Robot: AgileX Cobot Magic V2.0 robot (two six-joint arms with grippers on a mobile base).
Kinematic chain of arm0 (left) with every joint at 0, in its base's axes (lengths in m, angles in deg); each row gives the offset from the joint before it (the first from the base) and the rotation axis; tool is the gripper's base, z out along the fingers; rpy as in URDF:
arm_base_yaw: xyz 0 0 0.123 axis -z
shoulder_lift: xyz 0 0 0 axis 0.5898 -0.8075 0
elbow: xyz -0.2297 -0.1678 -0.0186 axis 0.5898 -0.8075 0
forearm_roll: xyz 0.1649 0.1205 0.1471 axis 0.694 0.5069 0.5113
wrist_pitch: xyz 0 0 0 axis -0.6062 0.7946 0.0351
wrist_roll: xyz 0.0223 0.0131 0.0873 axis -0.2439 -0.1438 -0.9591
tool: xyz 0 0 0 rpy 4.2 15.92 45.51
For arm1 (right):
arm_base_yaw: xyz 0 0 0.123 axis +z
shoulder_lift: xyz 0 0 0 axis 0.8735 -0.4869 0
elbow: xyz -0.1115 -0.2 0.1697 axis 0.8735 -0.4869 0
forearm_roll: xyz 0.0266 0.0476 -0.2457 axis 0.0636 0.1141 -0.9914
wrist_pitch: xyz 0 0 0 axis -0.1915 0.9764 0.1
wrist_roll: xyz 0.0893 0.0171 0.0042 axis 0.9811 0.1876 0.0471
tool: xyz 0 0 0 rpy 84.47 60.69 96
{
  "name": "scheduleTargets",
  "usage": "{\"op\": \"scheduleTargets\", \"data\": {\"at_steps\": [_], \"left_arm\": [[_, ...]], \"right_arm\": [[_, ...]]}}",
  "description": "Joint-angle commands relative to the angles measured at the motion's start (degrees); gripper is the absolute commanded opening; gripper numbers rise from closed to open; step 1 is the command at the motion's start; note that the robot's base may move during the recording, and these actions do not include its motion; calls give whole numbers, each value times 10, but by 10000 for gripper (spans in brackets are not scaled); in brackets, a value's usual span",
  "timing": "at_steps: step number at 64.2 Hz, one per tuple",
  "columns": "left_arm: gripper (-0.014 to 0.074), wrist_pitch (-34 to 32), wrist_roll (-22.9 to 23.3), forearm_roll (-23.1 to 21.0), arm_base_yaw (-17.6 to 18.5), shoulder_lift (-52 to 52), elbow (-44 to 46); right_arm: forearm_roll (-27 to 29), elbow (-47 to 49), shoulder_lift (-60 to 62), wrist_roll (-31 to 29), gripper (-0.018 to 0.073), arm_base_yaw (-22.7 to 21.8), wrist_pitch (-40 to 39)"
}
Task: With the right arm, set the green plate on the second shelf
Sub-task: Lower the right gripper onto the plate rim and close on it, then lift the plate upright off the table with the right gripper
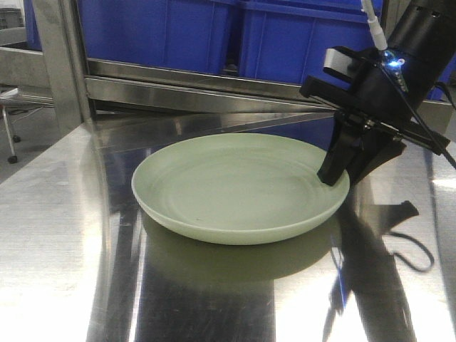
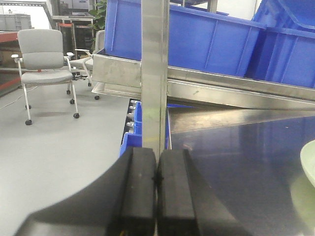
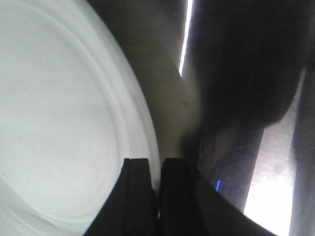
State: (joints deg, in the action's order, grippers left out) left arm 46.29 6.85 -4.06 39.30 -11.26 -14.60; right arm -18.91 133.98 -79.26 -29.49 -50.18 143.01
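Observation:
The pale green plate point(image 1: 239, 187) lies on the shiny steel shelf surface point(image 1: 64, 214), its reflection showing below it. My right gripper point(image 1: 340, 173) is shut on the plate's right rim, one finger inside the rim and one outside. In the right wrist view the rim of the plate point(image 3: 59, 113) runs between the two black fingers of the right gripper point(image 3: 159, 184). I cannot tell whether the plate is resting or slightly raised. My left gripper point(image 2: 156, 179) is shut and empty, off the shelf's left corner; a sliver of the plate point(image 2: 309, 164) shows at the right edge.
Blue bins point(image 1: 285, 35) stand on a steel rack rail point(image 1: 199, 85) just behind the plate. An upright steel post point(image 2: 155, 73) stands right ahead of the left gripper. A grey office chair point(image 2: 44, 59) is on the floor at the far left.

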Motion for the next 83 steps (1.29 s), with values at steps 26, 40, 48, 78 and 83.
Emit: {"op": "scheduleTargets", "data": {"at_steps": [26, 40, 48, 78, 83], "left_arm": [[130, -50, 4, -5, 0, 8, -24], [130, -50, 4, -5, 0, 8, -24], [130, -50, 4, -5, 0, 8, -24], [130, -50, 4, -5, 0, 8, -24], [130, -50, 4, -5, 0, 8, -24]], "right_arm": [[-13, 17, 173, -13, 56, -1, -26], [-77, 17, 321, -14, 56, -1, -54], [-122, 15, 409, -13, 56, -1, -70], [-179, -217, 811, -11, 56, -1, -210], [-210, -263, 861, -11, 56, -2, -226]]}}
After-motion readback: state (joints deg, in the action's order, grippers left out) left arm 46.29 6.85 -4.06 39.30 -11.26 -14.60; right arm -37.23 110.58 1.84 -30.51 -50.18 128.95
